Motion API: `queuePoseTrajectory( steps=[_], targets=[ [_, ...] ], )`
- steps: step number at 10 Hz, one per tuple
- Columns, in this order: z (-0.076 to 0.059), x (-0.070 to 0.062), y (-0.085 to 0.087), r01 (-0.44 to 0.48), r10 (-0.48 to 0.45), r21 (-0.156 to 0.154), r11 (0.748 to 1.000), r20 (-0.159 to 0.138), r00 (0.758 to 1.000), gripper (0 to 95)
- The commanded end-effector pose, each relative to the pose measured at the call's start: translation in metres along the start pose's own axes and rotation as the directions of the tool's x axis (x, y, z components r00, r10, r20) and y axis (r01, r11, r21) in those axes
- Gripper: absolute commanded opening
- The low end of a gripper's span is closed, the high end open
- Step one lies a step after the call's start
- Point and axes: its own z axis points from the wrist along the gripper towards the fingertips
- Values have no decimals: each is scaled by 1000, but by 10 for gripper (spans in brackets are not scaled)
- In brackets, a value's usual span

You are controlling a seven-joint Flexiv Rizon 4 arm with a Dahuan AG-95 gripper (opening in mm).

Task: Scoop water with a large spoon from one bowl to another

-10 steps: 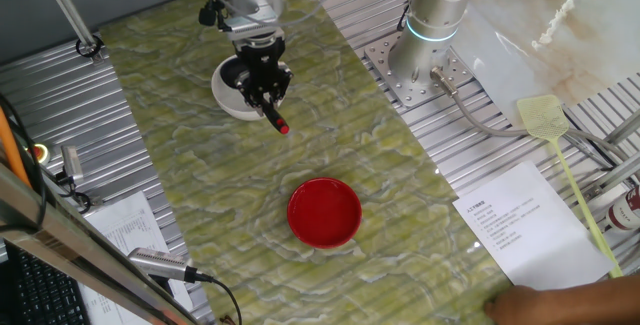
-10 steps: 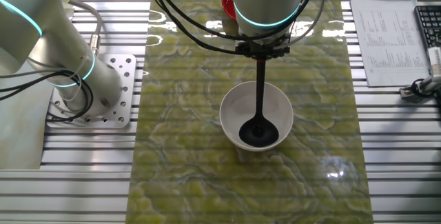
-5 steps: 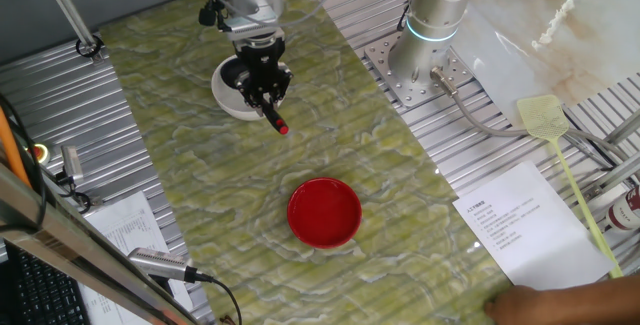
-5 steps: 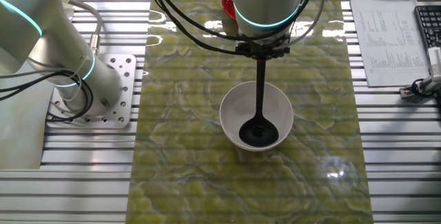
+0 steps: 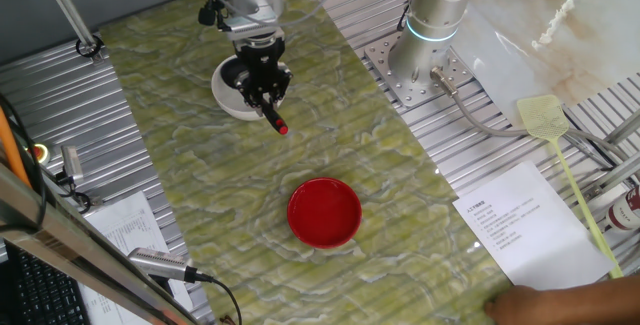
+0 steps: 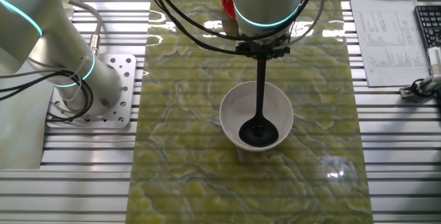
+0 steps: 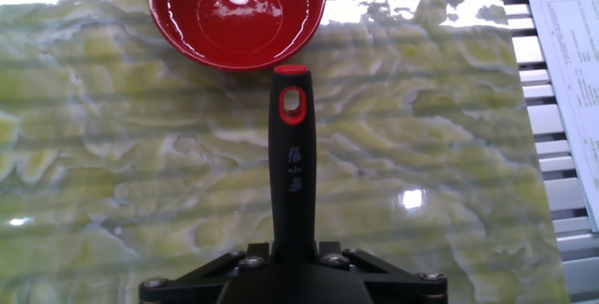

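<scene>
My gripper (image 5: 264, 83) is shut on the handle of the black ladle (image 6: 260, 93). The ladle's round scoop (image 6: 258, 134) sits down inside the white bowl (image 6: 234, 107); the bowl also shows in one fixed view (image 5: 222, 100) under the hand. The handle's red tip (image 5: 283, 128) sticks out past the fingers toward the red bowl (image 5: 324, 211). In the hand view the handle (image 7: 292, 168) runs up from the gripper (image 7: 292, 265), and the red bowl (image 7: 236, 12) lies beyond the red tip at the top. Water in the bowls cannot be made out.
A green marbled mat (image 5: 200, 185) covers the table between ribbed metal strips. A second arm's base (image 5: 425, 60) stands at the back right. A yellow fly swatter (image 5: 560, 155) and printed sheets (image 5: 515, 220) lie right. A keyboard (image 6: 428, 24) is at the edge.
</scene>
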Motion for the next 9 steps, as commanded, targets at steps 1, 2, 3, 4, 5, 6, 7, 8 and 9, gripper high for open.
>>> queuePoseTrajectory(
  steps=[1,2,3,4,5,6,7,8,9],
  targets=[
    [-2,1,-1,2,-2,-2,1000,3,1000,0],
    [-2,2,-1,4,-3,-2,1000,3,1000,0],
    [-2,2,-1,3,-3,-2,1000,1,1000,0],
    [-2,2,-1,0,0,-2,1000,6,1000,0],
    [-2,1,-1,-1,1,-2,1000,8,1000,0],
    [-2,1,-1,0,0,-2,1000,12,1000,0],
    [-2,1,-1,3,-3,-3,1000,19,1000,190],
    [-2,1,-1,6,-6,-3,1000,31,999,190],
    [-2,1,-1,7,-7,-4,1000,38,999,190]
  ],
)
